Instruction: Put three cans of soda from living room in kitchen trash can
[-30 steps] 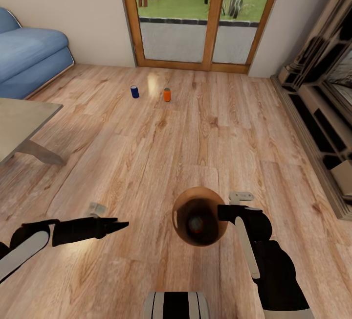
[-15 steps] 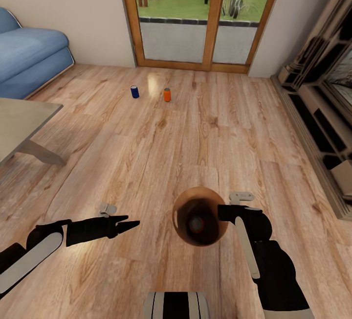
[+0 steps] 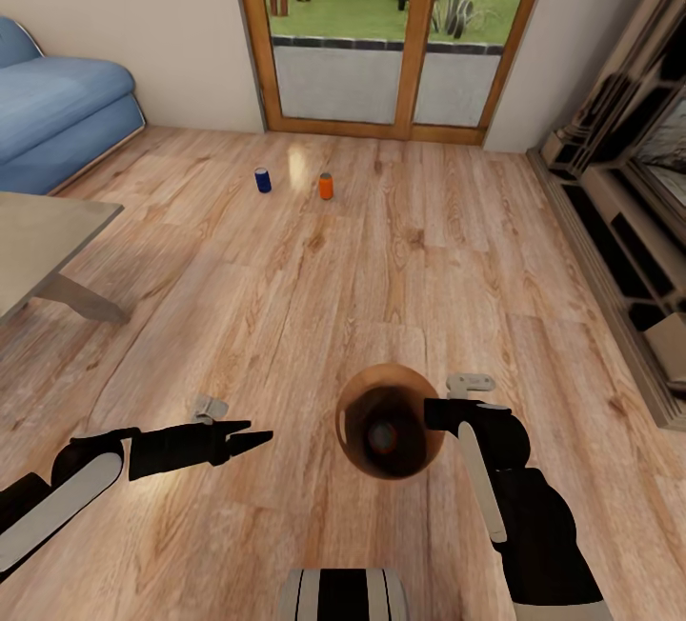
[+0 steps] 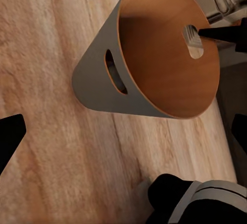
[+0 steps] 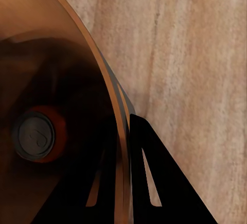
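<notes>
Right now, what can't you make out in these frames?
- Can in the bin: right wrist view gives its top and an orange edge; the dark bin wall hides its body.
- Blue can and orange can: head view, too small for labels.
- Right end effector: fingers straddle the bin rim; grip force unreadable.
- Left end effector: head view side-on, gap unclear.
- Sofa: cut by the left edge.

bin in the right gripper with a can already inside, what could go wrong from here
The right gripper pinches only the bin rim, so the bin could tilt or slip and tip out the can inside. The blue can and orange can stand far off near the glass doors; driving there could swing the bin.
</notes>
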Motion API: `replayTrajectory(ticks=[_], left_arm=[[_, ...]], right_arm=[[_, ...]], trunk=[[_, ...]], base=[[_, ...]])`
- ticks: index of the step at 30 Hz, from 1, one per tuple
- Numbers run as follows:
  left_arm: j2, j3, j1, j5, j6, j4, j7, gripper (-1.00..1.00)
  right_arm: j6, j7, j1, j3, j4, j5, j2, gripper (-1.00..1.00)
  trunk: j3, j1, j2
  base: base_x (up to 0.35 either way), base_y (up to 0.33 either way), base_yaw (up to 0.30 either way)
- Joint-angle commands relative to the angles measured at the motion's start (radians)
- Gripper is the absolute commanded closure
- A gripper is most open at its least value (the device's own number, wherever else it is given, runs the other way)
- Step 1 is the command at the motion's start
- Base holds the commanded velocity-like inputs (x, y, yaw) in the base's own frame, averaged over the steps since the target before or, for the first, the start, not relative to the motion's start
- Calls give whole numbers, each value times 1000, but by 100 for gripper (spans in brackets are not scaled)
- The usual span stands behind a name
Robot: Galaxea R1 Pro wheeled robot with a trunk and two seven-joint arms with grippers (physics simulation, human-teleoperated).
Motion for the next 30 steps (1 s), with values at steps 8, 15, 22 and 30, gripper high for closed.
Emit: replayTrajectory(ticks=[8,15,22,30], left_arm=[[-2,0,0,-2,-2,-2,1,-100],[-1,3,0,-1,53,-2,-1,-100],[-2,4,0,0,56,-3,-2,-100],[-2,5,0,0,48,-3,-5,-100]], right_arm=[[0,4,0,0,0,-12,0,100],[0,5,0,0,0,-12,0,100],[0,5,0,0,-1,-12,0,100],[0,4,0,0,-1,-11,0,100]], trunk=[[12,0,0],[23,0,0],[33,0,0],[45,0,0]], base=[[0,0,0],[0,0,0],[0,0,0],[0,0,0]])
